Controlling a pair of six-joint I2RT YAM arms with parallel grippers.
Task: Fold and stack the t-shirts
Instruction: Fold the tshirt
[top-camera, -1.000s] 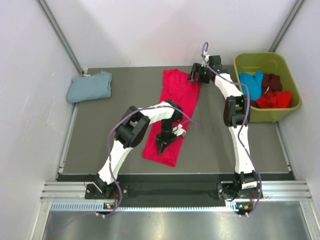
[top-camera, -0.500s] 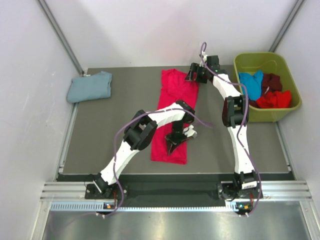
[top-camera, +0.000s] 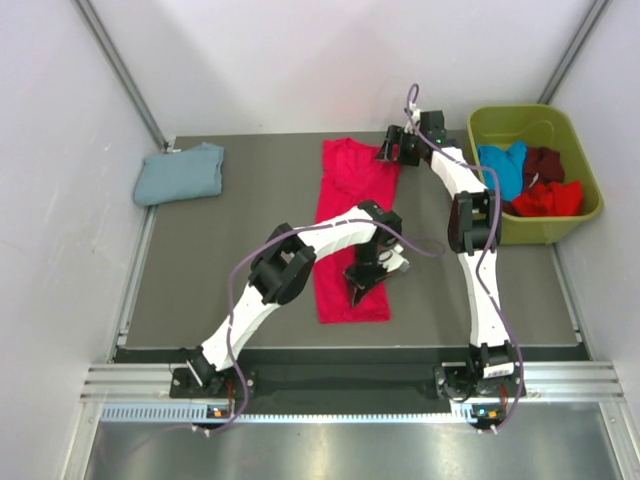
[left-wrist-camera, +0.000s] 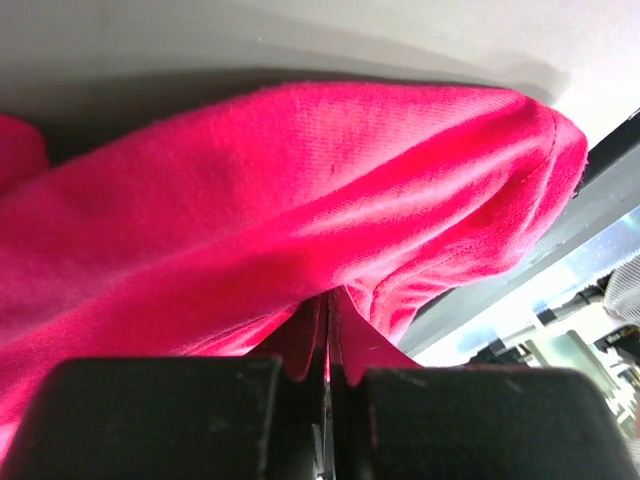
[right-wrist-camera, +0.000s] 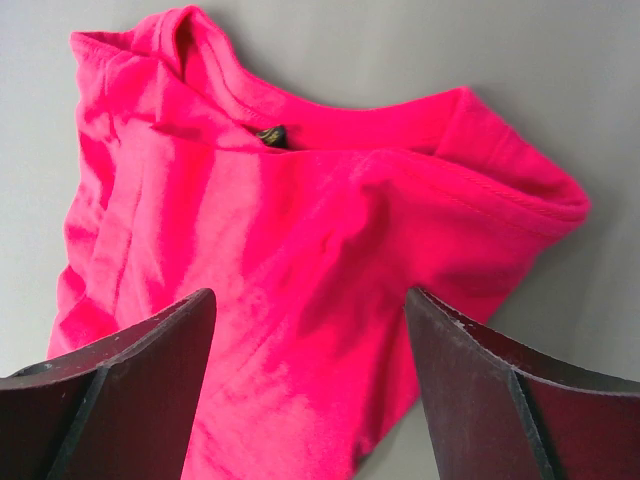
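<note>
Now the left arm bends low over the crimson t-shirt (top-camera: 347, 195), which lies lengthwise mid-table (top-camera: 240, 240). Only its wrist view shows the left tool (left-wrist-camera: 327, 372) pinched tight on fabric. The right arm reaches the far edge, right tool (right-wrist-camera: 308, 300) spread wide above the collar (right-wrist-camera: 330, 110).

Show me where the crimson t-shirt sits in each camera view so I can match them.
Top external: crimson t-shirt lies as a long strip mid-table, running far to near.
Left wrist: fills the frame, a fold pinched in the shut left end effector.
Right wrist: collar end, centre, beyond the open right end effector.
Shared landmark: the grey table under it.
</note>
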